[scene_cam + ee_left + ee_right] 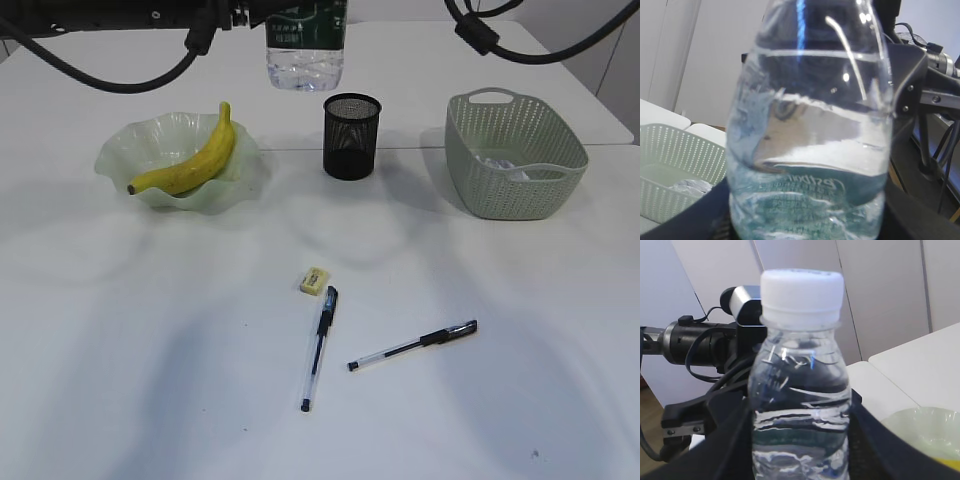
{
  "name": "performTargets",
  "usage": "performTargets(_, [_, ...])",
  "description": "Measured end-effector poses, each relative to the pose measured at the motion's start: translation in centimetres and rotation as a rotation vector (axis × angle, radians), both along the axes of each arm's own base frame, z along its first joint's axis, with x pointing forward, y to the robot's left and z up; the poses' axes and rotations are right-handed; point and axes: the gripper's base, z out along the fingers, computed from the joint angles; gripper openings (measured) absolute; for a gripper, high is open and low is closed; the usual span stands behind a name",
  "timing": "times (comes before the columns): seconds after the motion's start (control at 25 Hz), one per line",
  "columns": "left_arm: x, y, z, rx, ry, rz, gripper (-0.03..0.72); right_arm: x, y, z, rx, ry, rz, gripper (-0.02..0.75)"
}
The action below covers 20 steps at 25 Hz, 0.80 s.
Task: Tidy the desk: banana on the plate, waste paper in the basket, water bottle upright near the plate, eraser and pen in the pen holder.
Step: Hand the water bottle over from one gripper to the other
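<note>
Clear plastic and dark green label mark the water bottle (306, 45), which hangs in the air above the far side of the table (150, 350), between the plate (150, 160) and the pen holder (351, 136) but well above both. Both wrist views are filled by it: the left claw (805, 220) is clamped around its lower body, and the right claw (800, 440) grips it below the shoulder, cap up, so each claw is closed on the bottle and it stands upright.

The step in hand looks like the bottle's placing. The banana (190, 160) already lies in the plate and crumpled paper (505, 165) sits in the basket (515, 150). The next move, as I judge it, calls for one claw to let go while the other lowers the bottle straight down onto its base, close to the plate.

Bare table lies between the plate's ruffled rim and the pen holder, a fair gap, though a drift either way could clip a rim. Nearer the camera, the eraser (314, 280) rests just beside the tip of one pen (319, 348); a second pen (412, 346) lies near, with open table all around.
</note>
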Motion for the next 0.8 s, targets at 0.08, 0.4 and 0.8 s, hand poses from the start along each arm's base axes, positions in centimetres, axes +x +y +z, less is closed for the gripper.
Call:
performTargets(0.08, [0.0,0.0,0.0,-0.002,0.001,0.001,0.402,0.0,0.0,0.0,0.001,0.000,0.000,0.375])
performTargets(0.4, [0.0,0.0,0.1,-0.012,0.004,0.004,0.388,0.0,0.0,0.1,0.014,0.002,-0.005,0.452])
performTargets(0.8, [-0.2,-0.2,-0.7,0.049,0.000,-0.009,0.382,0.1,-0.1,1.4,0.115,0.010,-0.027,0.532])
